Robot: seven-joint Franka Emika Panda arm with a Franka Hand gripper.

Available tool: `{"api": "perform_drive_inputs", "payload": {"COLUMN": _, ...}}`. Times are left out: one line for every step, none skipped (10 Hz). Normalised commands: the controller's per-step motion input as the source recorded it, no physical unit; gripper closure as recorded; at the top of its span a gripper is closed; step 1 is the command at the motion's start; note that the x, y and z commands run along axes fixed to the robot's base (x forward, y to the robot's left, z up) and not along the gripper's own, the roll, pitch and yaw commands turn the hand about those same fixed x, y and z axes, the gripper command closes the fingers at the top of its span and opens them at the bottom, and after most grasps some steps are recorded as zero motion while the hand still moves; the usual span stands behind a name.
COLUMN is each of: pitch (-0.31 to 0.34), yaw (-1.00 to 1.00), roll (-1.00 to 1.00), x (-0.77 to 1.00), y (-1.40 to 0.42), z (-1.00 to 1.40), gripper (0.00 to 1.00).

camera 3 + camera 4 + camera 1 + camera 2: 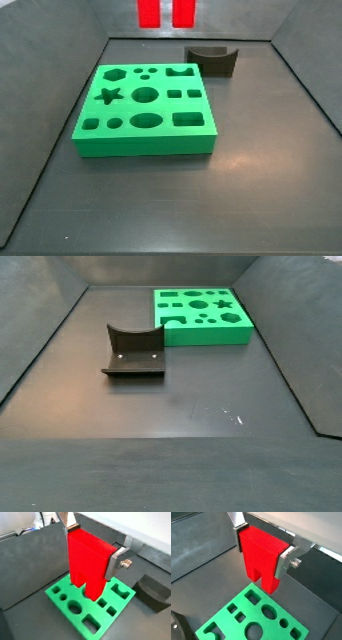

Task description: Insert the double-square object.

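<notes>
The double-square object [87, 557] is a bright red tall block, and its two square prongs point down. My gripper [90, 549] is shut on it, with one silver finger [115, 563] on each side, as both wrist views show [262, 551]. The block [261, 557] hangs well above the green board [254, 619], clear of it. In a side view only the red prongs [167, 12] show at the top edge, above and behind the board [143, 110]. The board [201, 314] has several shaped holes. The gripper and the rest of the block are out of view there.
A dark grey block with a curved notch [211, 60] stands on the dark floor near the board and also shows in a side view [134, 351] and a wrist view [155, 592]. Dark sloping walls [54, 90] enclose the floor on all sides.
</notes>
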Motion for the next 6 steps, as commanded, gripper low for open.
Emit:
{"api": "perform_drive_inputs", "payload": {"pitch": 0.0, "yaw": 0.0, "roll": 0.11, "x": 0.55, "y": 0.35, "z": -1.0, "gripper": 1.0}}
{"api": "perform_drive_inputs", "payload": {"pitch": 0.0, "yaw": 0.0, "roll": 0.2, "x": 0.31, "y": 0.15, "z": -0.89, "gripper": 1.0}}
{"api": "perform_drive_inputs", "payload": {"pitch": 0.0, "yaw": 0.0, "roll": 0.23, "x": 0.22, "y": 0.1, "z": -0.88, "gripper": 1.0}}
{"api": "perform_drive_inputs", "payload": {"pitch": 0.0, "yaw": 0.0, "roll": 0.18, "x": 0.23, "y": 0.12, "z": -0.84, "gripper": 1.0}}
{"api": "perform_drive_inputs", "payload": {"pitch": -0.013, "yaw": 0.0, "roll": 0.13, "x": 0.13, "y": 0.19, "z": -0.77, "gripper": 1.0}}
{"api": "perform_drive_inputs", "payload": {"pitch": -0.046, "yaw": 0.0, "roll": 0.06, "x": 0.11, "y": 0.21, "z": -0.71, "gripper": 1.0}}
